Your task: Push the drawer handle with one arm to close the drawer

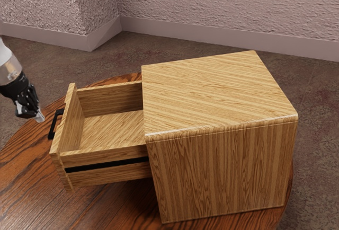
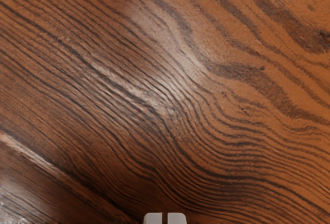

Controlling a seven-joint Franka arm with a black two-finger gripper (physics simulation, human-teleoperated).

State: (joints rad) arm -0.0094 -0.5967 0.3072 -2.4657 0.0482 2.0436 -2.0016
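The drawer (image 1: 104, 163) and cabinet (image 1: 222, 171) are striped honey-brown; the table (image 1: 111, 209) is dark-grained reddish brown.

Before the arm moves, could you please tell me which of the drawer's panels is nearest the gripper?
The front panel, at the outer end of the drawer; it alone bears the black handle, while the side walls run back toward the cabinet.

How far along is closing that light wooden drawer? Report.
Done: the black two-finger gripper is on the outer side of the black bar handle. In hand: the approach, apparently; a gap shows between gripper and handle, and nothing is held. Left: contact and the push, as the drawer stands well out of its boxy wooden cabinet.
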